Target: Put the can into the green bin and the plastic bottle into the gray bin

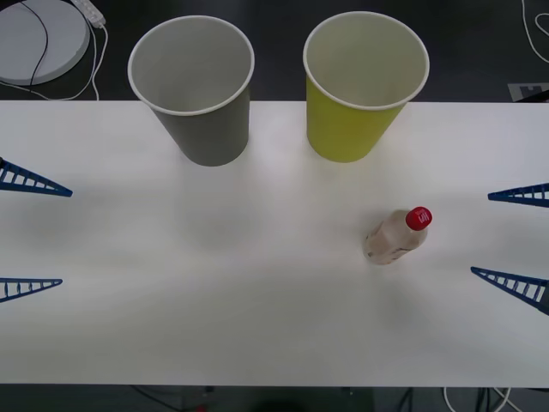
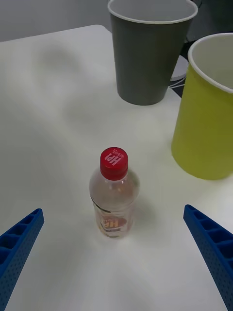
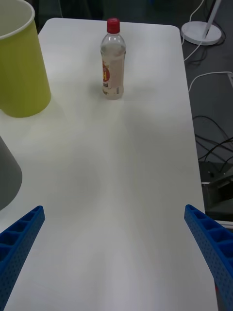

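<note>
Bottle (image 1: 396, 238) stands upright on the table (image 1: 214, 300), in front of the green bin (image 1: 364, 86) and ahead of the right gripper (image 1: 512, 239), not touching its spread fingers. Left gripper (image 1: 33, 233) sits wide open too, well apart at the other edge, gray bin (image 1: 194, 88) beyond it.

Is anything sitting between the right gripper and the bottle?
Nothing visible. The bottle stands upright on bare table, and the open right gripper faces it with only tabletop between. The green cup and gray cup stand farther back, off that line.
</note>
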`<act>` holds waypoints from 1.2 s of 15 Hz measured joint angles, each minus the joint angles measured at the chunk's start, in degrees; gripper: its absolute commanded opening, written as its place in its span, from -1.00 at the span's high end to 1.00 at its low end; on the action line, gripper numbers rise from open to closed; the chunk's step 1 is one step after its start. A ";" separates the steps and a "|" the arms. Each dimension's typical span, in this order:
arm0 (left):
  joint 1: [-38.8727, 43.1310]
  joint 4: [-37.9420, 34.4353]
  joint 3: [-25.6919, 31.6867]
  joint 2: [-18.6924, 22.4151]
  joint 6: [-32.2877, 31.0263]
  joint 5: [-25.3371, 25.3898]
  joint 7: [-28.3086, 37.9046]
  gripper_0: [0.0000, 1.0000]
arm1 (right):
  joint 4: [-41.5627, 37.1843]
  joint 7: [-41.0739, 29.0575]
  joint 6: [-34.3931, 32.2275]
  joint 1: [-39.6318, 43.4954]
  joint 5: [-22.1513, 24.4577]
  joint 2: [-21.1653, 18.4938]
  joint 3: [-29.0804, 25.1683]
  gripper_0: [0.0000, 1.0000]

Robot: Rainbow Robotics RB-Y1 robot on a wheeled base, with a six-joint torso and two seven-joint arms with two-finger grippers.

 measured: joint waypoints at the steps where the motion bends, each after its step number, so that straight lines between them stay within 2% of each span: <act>1: 0.00 0.00 0.00 0.00 0.00 0.00 0.00 -1.00 | 1.02 1.65 -0.11 0.70 -1.68 0.35 0.00 -1.00; 6: 0.00 0.00 0.00 0.00 0.00 0.00 0.00 -1.00 | 6.08 8.16 -0.86 4.13 -8.71 2.85 0.01 -1.00; 18: 0.00 0.00 0.00 0.00 0.00 0.00 0.00 -1.00 | 13.91 11.65 -5.58 3.29 -9.08 13.95 2.47 -1.00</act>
